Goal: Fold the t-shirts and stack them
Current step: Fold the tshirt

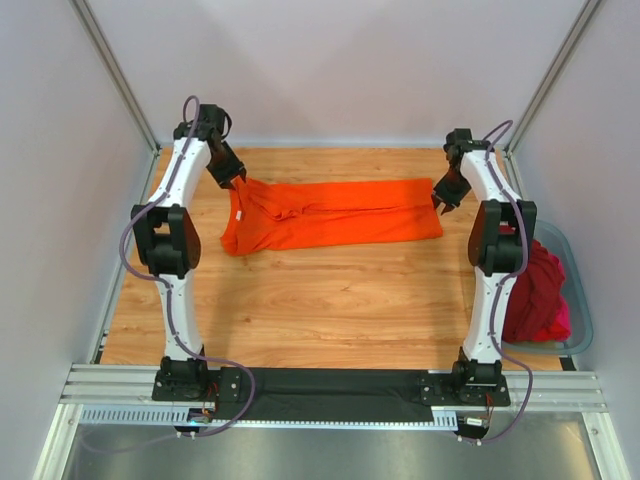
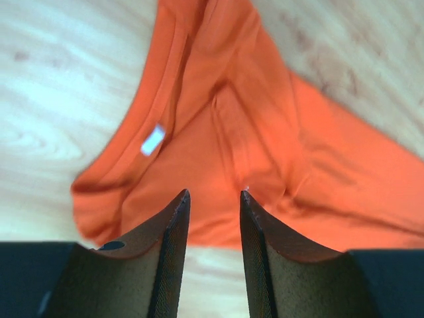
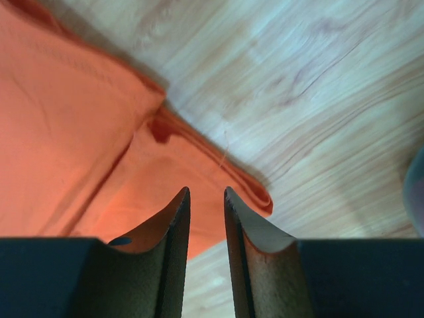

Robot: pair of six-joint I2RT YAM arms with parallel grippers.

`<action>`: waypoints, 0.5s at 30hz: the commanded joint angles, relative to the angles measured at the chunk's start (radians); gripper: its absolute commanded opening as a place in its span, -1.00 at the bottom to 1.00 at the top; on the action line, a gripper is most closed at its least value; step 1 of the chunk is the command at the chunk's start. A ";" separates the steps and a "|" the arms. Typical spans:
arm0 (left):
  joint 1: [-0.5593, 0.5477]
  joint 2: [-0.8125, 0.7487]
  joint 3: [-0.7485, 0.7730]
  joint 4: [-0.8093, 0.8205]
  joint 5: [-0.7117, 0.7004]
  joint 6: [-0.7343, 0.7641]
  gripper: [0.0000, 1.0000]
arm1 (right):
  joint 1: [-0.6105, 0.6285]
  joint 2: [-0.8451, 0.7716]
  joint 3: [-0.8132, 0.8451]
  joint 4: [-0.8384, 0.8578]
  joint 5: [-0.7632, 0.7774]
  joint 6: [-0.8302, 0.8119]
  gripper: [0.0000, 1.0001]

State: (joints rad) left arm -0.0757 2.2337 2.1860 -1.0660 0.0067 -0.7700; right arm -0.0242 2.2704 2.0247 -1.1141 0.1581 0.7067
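A bright orange t-shirt (image 1: 330, 212) lies folded lengthwise across the far part of the wooden table, neck end to the left. My left gripper (image 1: 236, 183) hovers over that neck end. In the left wrist view its jaws (image 2: 213, 193) are open and empty above the collar, near the white label (image 2: 152, 140). My right gripper (image 1: 444, 203) is at the shirt's right end. In the right wrist view it (image 3: 207, 190) is open with a narrow gap, empty, just above the hem corner of the shirt (image 3: 79, 132). Dark red and magenta-pink shirts (image 1: 538, 285) lie heaped in the tub at the right.
The grey-blue plastic tub (image 1: 583, 305) stands at the table's right edge beside the right arm; its rim shows in the right wrist view (image 3: 417, 192). A black mat (image 1: 330, 392) lies between the arm bases. Bare wood (image 1: 320, 300) lies in front of the orange shirt. Walls enclose the table.
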 commanded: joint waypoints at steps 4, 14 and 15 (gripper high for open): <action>-0.027 -0.224 -0.293 0.046 0.113 0.087 -0.16 | 0.018 -0.040 -0.086 0.059 -0.089 -0.050 -0.45; -0.021 -0.203 -0.508 -0.003 -0.010 0.086 -0.18 | 0.020 -0.181 -0.423 0.151 0.004 -0.030 -0.49; -0.010 -0.191 -0.493 -0.018 -0.049 0.087 -0.19 | 0.020 -0.198 -0.452 0.155 0.009 -0.032 -0.49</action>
State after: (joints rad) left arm -0.1101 2.0247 1.6466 -1.0374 0.0589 -0.7063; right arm -0.0051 2.1353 1.6394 -0.9916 0.1207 0.6796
